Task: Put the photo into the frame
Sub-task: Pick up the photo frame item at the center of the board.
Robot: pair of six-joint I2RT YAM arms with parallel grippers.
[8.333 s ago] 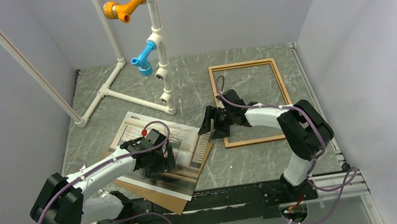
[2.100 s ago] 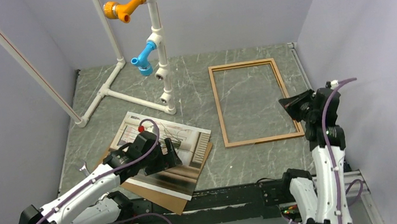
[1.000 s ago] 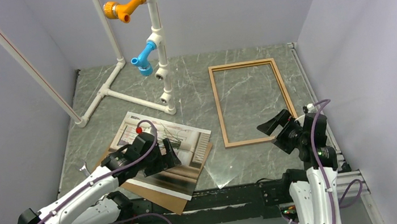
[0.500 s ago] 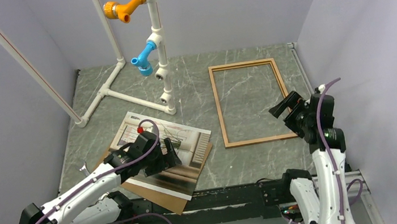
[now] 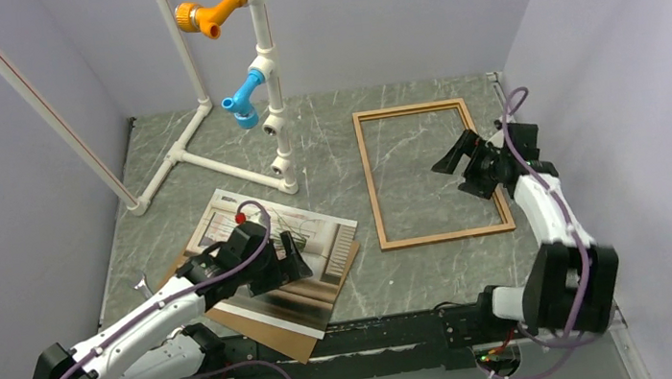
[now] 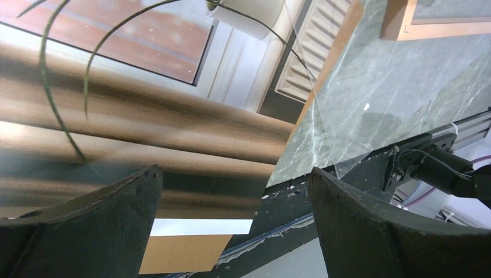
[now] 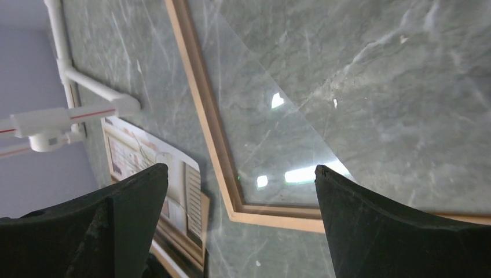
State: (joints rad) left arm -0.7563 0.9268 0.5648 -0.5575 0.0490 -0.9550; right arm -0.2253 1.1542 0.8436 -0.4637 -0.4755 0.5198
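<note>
Right claw (image 5: 457,155) swung back over the frame (image 5: 373,185), jaws apart, empty | left claw (image 5: 288,256) spread over the photo (image 5: 320,234) | step: grasping photo | next: pinch its edge cleanly

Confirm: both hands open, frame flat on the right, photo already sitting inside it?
No. The photo is not inside the frame; it lies on the brown backing sheet at the left, below the left hand. The top view shows it. Both hands, right hand included, are open, and the frame lies flat on the right.
</note>
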